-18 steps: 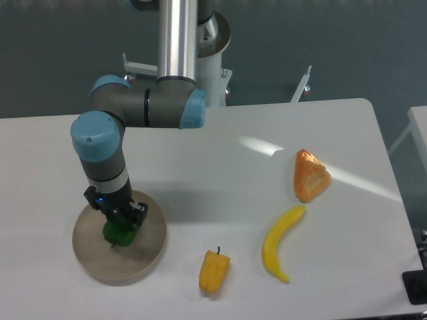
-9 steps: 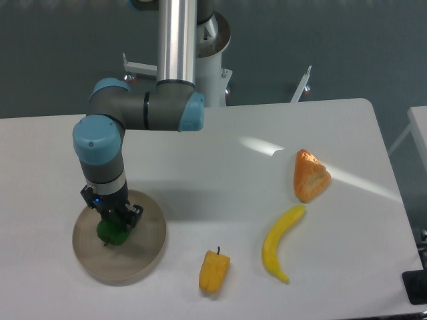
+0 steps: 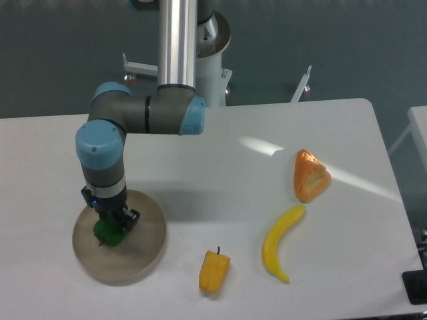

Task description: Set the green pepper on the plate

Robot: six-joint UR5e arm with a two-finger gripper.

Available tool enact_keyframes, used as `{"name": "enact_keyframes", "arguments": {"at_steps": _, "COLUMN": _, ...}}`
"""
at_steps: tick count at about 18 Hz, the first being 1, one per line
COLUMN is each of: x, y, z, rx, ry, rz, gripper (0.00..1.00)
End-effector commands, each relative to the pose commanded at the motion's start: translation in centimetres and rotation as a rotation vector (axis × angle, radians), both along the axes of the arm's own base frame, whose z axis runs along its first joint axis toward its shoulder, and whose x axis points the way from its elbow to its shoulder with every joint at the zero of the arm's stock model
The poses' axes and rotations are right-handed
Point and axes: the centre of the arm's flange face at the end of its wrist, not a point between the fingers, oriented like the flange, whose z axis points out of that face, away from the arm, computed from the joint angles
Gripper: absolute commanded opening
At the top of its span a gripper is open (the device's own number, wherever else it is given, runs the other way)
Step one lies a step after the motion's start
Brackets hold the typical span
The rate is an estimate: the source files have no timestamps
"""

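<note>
The fixed camera looks down on the white table (image 3: 220, 153), and at its left we see the arm reaching down over the plate (image 3: 143, 250), a round beige-tan disc with a low rim. The gripper (image 3: 111, 225) points straight down above the plate's left half, and its dark fingers (image 3: 127, 219) sit around the top of the green pepper (image 3: 105, 231). We see the pepper's glossy dark-green body showing below and to the left of the fingers, inside the plate's rim. The fingers look drawn in close against the pepper, and we read them as clamped on it, though the wrist hides most of the gap between them. We cannot tell whether the pepper's underside rests on the plate or hangs just above it. Further right on the table, near the front edge, we see a yellow-orange pepper (image 3: 214, 271) with a dark stem, lying just beside the plate but apart from it. To its right lies a curved yellow banana (image 3: 280, 243), and beyond the banana's upper end sits an orange-brown wedge-shaped item (image 3: 310, 175), close to the banana's tip but apart from it.
</note>
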Motion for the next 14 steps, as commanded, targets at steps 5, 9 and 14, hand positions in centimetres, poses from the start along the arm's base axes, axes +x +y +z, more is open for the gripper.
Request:
{"name": "enact_keyframes", "arguments": {"at_steps": 5, "x": 0.0, "y": 0.0, "z": 0.1, "rx": 0.001, "ry": 0.0, "rz": 0.0, "gripper": 0.48}}
{"name": "enact_keyframes", "arguments": {"at_steps": 9, "x": -0.5, "y": -0.1, "z": 1.1, "rx": 0.015, "ry": 0.001, "rz": 0.012, "gripper": 0.88}}
{"name": "enact_keyframes", "arguments": {"at_steps": 14, "x": -3.0, "y": -0.6, "z": 3.0, "rx": 0.04, "ry": 0.012, "rz": 0.038, "gripper": 0.99}}
